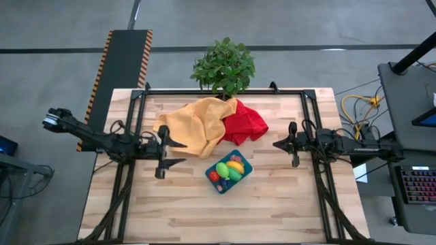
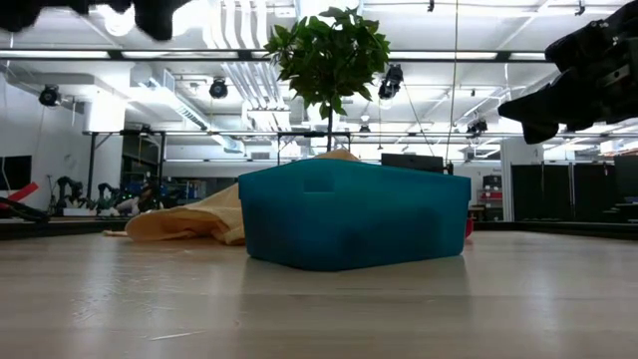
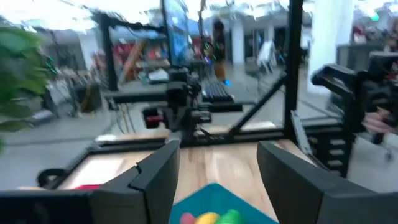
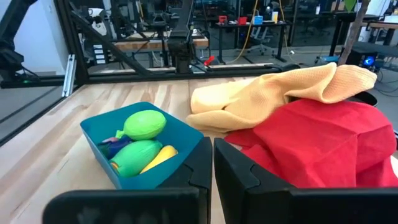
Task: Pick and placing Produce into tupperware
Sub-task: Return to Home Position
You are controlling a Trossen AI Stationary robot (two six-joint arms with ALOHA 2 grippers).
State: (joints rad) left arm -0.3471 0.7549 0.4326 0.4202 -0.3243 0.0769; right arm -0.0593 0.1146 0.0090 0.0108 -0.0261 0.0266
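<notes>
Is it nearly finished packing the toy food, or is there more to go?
Looks essentially done. The produce lies inside the tupperware, and no loose piece shows on the table. Nothing is in hand: the left gripper is open, the right gripper shut, both empty, on either side of it. Left: probably only parking the arms.

Left arm [image 1: 102, 139]: I see it held level, pointing inward; left tool [image 1: 184, 153] fingers half open.
Right arm [image 1: 340, 144]: level, facing it; right tool [image 1: 276, 144] fingers pressed together.
</notes>
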